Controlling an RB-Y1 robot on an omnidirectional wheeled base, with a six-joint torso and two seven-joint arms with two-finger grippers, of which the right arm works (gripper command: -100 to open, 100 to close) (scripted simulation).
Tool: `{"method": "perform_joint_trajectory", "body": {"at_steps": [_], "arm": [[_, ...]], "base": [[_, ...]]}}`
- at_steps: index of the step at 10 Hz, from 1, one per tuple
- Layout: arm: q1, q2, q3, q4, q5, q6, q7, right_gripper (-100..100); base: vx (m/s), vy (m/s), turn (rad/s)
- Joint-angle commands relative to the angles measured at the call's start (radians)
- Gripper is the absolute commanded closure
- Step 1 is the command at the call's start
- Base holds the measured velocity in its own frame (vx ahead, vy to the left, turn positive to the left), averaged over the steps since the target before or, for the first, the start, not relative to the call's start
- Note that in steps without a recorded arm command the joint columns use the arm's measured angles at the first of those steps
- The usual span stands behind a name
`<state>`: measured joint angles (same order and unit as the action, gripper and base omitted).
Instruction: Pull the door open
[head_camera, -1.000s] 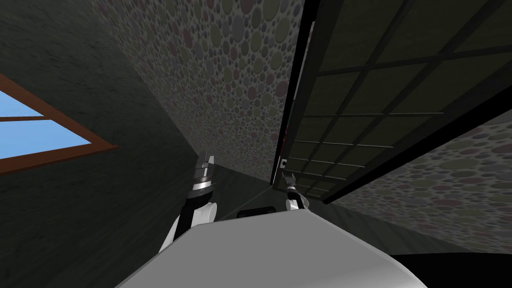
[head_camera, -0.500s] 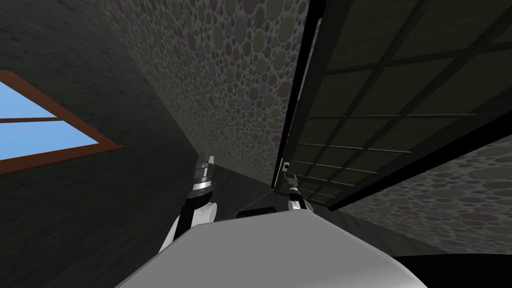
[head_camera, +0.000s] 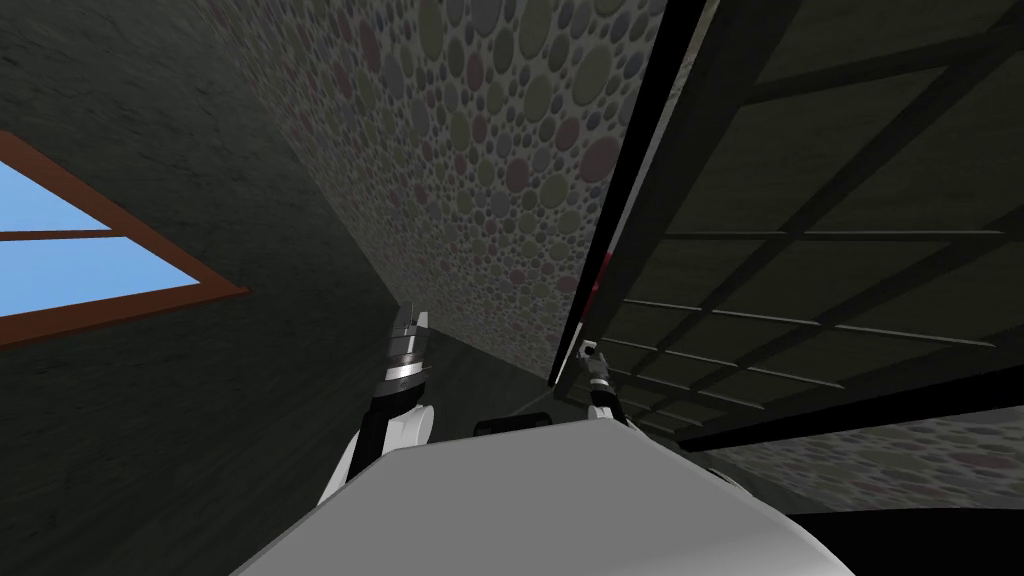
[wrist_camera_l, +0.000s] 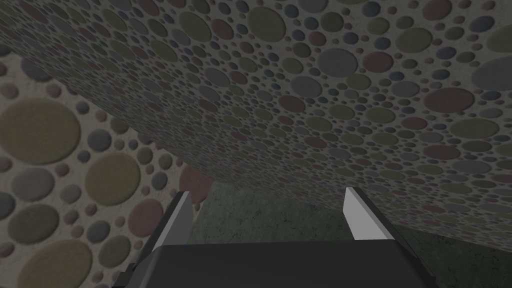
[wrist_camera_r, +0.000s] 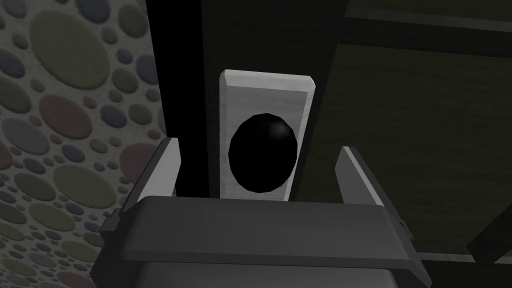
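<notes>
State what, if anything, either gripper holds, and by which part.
Nothing. The right gripper is open around the knob without touching it; the left gripper is open too.

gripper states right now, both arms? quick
Left gripper: open, holding nothing.
Right gripper: open, fingers either side of the black door knob, not pressing it.

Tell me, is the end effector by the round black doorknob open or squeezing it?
Open. The light grey fingers of the right end effector stand either side of the round black doorknob, not touching it.
</notes>
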<state>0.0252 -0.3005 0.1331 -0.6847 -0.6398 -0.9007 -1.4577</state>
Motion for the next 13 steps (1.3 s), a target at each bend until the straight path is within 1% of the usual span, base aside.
{"method": "perform_joint_trajectory", "body": {"at_steps": [1,2,3,8,9,10,13], "arm": [[0.019,-0.015,-0.005,-0.016,-0.006,0.001,-0.012,-100],[0.018,-0.011,-0.005,-0.022,-0.005,0.005,-0.005,-100],[0.018,-0.011,-0.005,-0.022,-0.005,0.005,-0.005,100],[0.018,-0.011,-0.005,-0.022,-0.005,0.005,-0.005,100],[0.025,-0.022,0.014,-0.027,0.005,0.003,-0.022,100],[0.027,-0.025,0.019,-0.029,0.008,0.002,-0.027,100],[0.039,-0.044,0.054,-0.040,0.027,-0.006,-0.061,100]], "base": [[0.204,-0.018,0.083],[0.073,-0.006,-0.004],[-0.015,0.002,0.002],[-0.012,-0.001,0.002],[-0.121,0.002,0.067],[-0.180,-0.019,0.065],[-0.198,-0.013,0.065]]}}
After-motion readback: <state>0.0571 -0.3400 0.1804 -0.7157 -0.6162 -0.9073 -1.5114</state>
